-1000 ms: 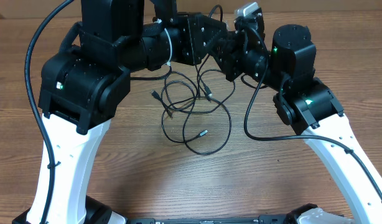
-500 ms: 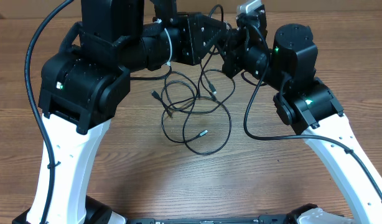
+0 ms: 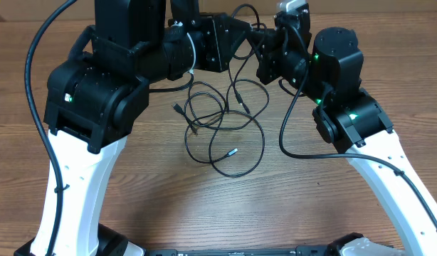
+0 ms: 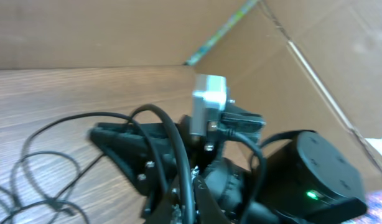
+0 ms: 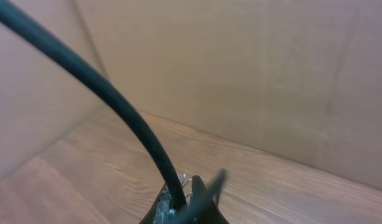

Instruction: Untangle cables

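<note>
The left tool (image 3: 238, 33) and right tool (image 3: 261, 44) are meeting at top centre, both seemingly pinching shut on raised strands, while the cables (image 3: 225, 135) are lying looped on the surface (image 3: 169, 203) directly below, between both arms.

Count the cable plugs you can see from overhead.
4 plugs: one left of the cables, one just below it, one inside the lowest loop, one upper right. More may be hidden under the arms.

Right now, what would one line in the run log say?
task: untangle cables | left tool: shut on a strand | right tool: shut on a strand | rest: loose loops on table
</note>
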Action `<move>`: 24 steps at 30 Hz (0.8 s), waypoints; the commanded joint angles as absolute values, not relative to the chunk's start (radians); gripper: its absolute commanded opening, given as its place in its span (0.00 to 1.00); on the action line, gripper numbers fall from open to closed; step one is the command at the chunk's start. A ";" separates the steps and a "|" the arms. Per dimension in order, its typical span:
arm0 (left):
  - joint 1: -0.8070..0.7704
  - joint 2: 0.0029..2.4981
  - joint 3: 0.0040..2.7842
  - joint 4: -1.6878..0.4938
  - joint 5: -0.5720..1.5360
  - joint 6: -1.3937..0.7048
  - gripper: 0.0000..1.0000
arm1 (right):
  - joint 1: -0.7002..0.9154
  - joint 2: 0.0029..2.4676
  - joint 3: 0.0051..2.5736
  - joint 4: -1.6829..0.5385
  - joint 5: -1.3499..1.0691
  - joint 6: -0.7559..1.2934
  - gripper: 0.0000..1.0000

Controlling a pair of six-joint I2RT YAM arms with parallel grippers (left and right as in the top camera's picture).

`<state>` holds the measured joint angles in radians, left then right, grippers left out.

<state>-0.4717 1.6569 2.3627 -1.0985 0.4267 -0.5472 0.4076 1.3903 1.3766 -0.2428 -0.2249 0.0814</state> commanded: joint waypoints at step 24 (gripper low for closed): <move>-0.475 1.640 2.372 -1.356 -0.093 -0.467 0.59 | 0.284 1.313 1.401 -0.651 0.374 0.083 0.04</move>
<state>-0.4717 1.6569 2.3627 -1.3266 0.0479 -0.4866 0.3557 1.3369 1.3766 -0.6090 0.2981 0.0776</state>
